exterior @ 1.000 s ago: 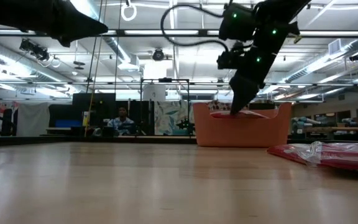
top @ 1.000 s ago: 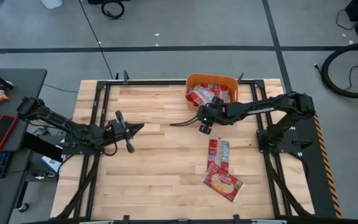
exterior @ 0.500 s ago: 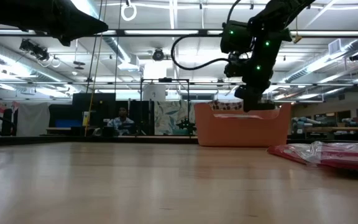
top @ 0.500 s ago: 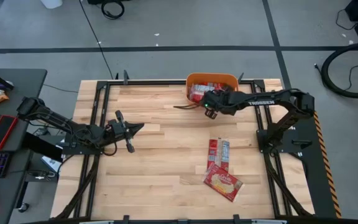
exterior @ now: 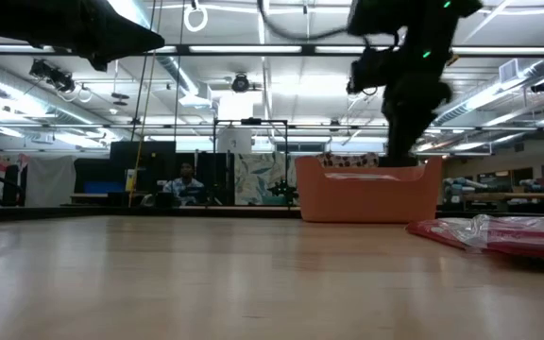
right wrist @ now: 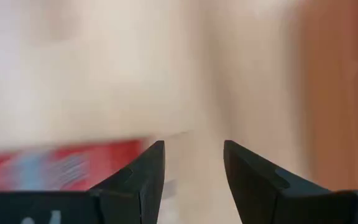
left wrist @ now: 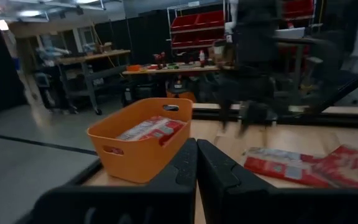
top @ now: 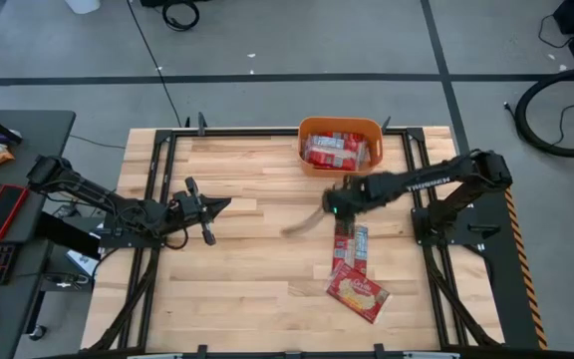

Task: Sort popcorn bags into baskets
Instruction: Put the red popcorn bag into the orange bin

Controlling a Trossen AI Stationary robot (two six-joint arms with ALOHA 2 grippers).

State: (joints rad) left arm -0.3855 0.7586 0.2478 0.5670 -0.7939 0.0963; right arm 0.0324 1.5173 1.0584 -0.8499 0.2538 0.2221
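High view: orange basket [top: 341, 130] sits at the far edge of the worktop [top: 257, 259], with red popcorn bags [top: 333, 150] lying inside it. Right hand [top: 335, 204] is over the worktop, between the basket and two loose bags: a narrow bag [top: 351, 247] just below the hand, and a wider bag [top: 358, 291] with a yellow centre, touching the narrow one's near end. Left hand [top: 207, 207] is out over the left half of the worktop, well apart from all bags.

Low view: basket [exterior: 367, 194] stands on the worktop, with the right arm's dark bulk above it. One loose bag [exterior: 499, 234] lies flat at the right edge. A person [exterior: 186, 179] is seated far back in the room.

Left wrist view: left hand [left wrist: 196, 163] has its two fingers pressed together, nothing between them. Basket [left wrist: 138, 140] with bags [left wrist: 151, 129] inside is ahead; loose bags [left wrist: 303, 167] lie on the worktop beyond.

Right wrist view: right hand [right wrist: 192, 163] has its fingers parted with a clear gap, holding nothing. A red bag [right wrist: 55, 165] shows beneath it, blurred.
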